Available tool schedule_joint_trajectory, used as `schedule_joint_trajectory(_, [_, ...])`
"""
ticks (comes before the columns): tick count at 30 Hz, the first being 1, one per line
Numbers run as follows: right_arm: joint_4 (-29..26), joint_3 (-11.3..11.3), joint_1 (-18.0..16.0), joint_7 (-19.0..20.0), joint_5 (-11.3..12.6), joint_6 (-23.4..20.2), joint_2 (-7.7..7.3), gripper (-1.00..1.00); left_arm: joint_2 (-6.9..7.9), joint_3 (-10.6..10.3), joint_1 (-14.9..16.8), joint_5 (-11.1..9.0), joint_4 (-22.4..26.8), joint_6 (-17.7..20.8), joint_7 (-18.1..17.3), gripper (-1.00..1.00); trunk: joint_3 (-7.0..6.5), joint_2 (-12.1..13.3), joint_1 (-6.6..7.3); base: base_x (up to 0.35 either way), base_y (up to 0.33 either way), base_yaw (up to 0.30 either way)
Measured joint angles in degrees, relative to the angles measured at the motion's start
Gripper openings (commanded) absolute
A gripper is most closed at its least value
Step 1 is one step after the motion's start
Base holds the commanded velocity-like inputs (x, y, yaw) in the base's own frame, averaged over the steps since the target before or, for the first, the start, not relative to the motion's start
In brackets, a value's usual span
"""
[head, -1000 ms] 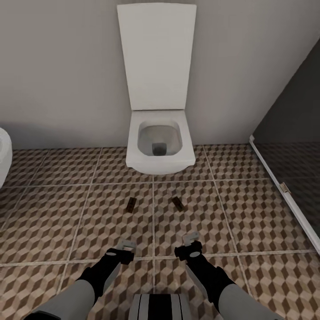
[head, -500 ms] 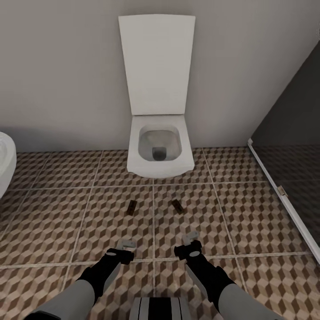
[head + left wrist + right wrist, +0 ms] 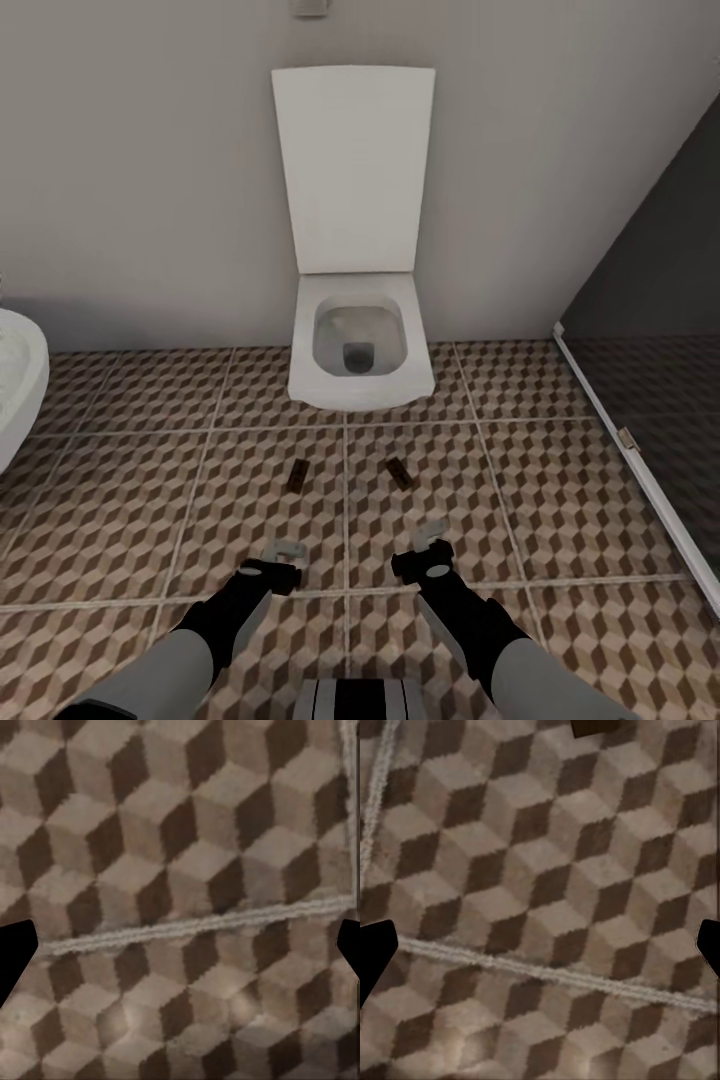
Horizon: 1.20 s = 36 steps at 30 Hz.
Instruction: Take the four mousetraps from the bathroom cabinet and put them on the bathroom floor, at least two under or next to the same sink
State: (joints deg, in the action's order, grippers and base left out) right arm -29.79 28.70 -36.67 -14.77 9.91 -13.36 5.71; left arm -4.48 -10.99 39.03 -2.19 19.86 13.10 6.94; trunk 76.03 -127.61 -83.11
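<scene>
Both grippers, left [image 3: 285, 552] and right [image 3: 430, 545], hang low over the floor [image 3: 120, 500], jaws spread wide, holding nothing. Just beyond them two mousetraps [image 3: 297, 476] [image 3: 400, 472] lie on the tiles, before the toilet [image 3: 360, 345].

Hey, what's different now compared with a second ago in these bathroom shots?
The whole head view has shifted: the toilet sits lower in frame and the white fixture at left shows more, so the camera moved, apparently rising. Nothing was gripped or released. Two mousetraps lie as before on the bathroom floor, and the left gripper and right gripper stay open and empty.
</scene>
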Motion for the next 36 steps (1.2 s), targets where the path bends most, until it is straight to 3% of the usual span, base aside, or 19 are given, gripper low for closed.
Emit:
schedule_joint_trajectory(13, [0.0,0.0,0.0,0.0,0.0,0.0,-0.08,1.0,0.25,0.0,0.0,0.0,-0.1,0.0,0.0,1.0,-3.53,5.2,2.85,0.0,0.0,0.0])
schedule_joint_trajectory(21, [0.0,-0.1,0.0,0.4,0.0,0.0,-0.36,1.0,1.54,0.0,-0.1,0.0,-0.1,-0.2,-0.1,1.0,-5.71,8.4,4.61,0.0,0.0,0.0])
schedule_joint_trajectory(27, [0.3,-0.1,0.0,3.1,0.0,1.6,-0.93,1.0,2.63,0.0,-0.1,0.0,-0.5,-0.7,-0.1,1.0,-7.34,10.8,5.93,0.0,0.0,0.0])
schedule_joint_trajectory(31, [0.7,-0.1,0.0,4.5,-0.1,4.1,-1.44,1.0,3.11,0.0,-0.2,0.0,-2.8,-3.8,-0.1,1.0,-8.43,12.4,6.81,0.0,0.0,0.0])
schedule_joint_trajectory(36, [1.1,-0.1,0.1,5.2,0.0,6.2,-2.57,1.0,3.29,0.0,-0.2,0.0,-8.3,-11.5,0.0,1.0,-9.79,14.4,7.91,0.0,0.0,0.0])
